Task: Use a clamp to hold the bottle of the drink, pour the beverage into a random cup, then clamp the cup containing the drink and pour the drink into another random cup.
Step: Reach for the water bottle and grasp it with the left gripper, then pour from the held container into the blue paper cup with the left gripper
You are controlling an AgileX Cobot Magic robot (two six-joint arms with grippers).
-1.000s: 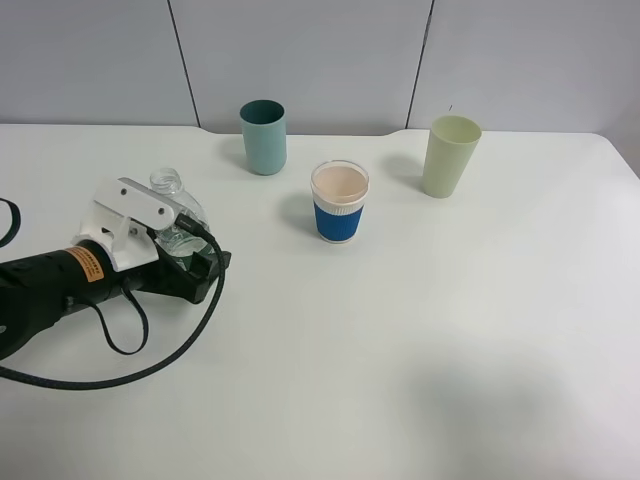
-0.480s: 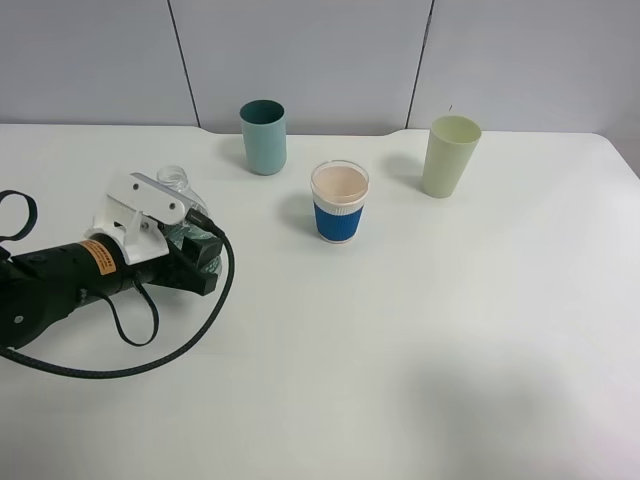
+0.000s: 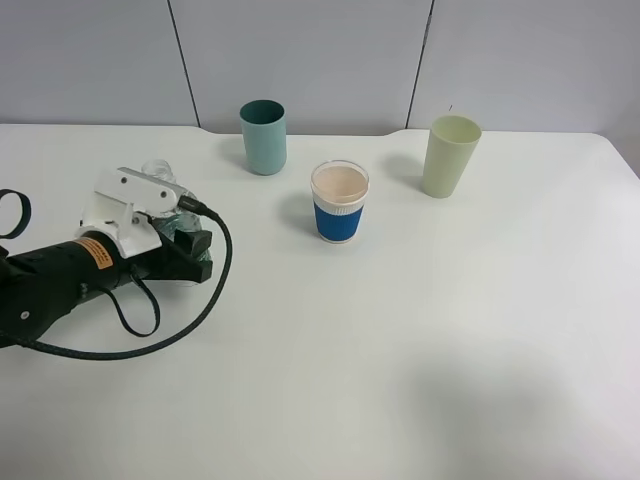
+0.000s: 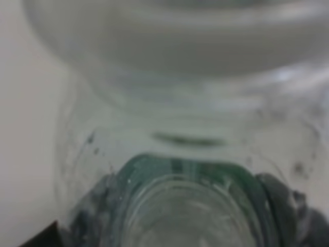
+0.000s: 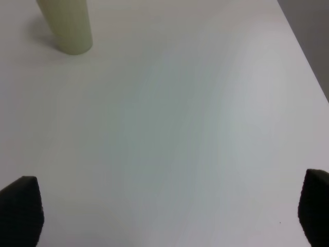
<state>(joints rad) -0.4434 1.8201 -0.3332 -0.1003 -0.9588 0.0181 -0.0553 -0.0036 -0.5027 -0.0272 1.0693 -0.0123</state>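
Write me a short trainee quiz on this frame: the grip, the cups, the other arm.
1. True or false: the left end effector is shut on the bottle.
2. Seen from the high camera, which cup stands between the other two? A teal tumbler, B pale green tumbler, C blue-sleeved cup.
3. Fill in: the right end effector is ____.
Key: 1 true; 2 C; 3 open.

one high view, two wrist views

the high camera looks down from the robot's side across the whole tabletop toward the wall panels. the left wrist camera sits so close to the bottle that it blurs. the right wrist camera looks down from farther off, sharing the pale green cup with the high view.
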